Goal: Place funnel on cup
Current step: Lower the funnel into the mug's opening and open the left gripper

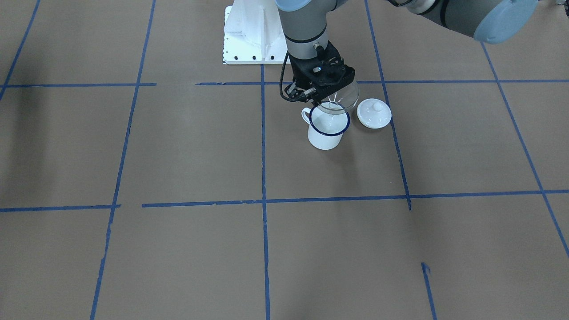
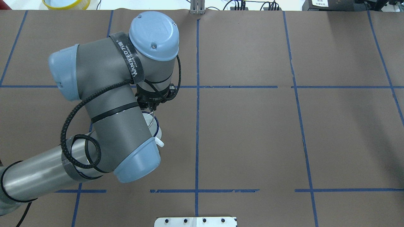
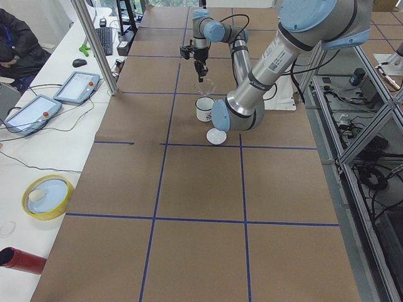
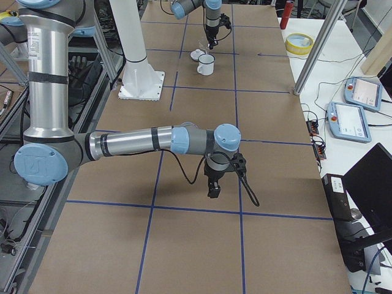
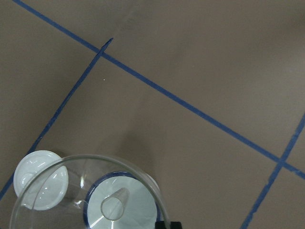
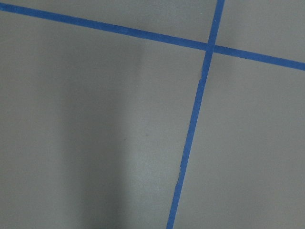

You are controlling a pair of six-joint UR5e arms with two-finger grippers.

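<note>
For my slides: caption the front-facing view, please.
Left gripper holds clear funnel over white mug, lid beside it.

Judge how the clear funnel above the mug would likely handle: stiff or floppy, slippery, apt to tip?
The funnel looks round at the rim though pinched by the left gripper, so probably stiff. Its glossy clear wall may be slippery. Wide bowl over narrow spout: likely to tip standing alone, steadier seated in the cup.
</note>
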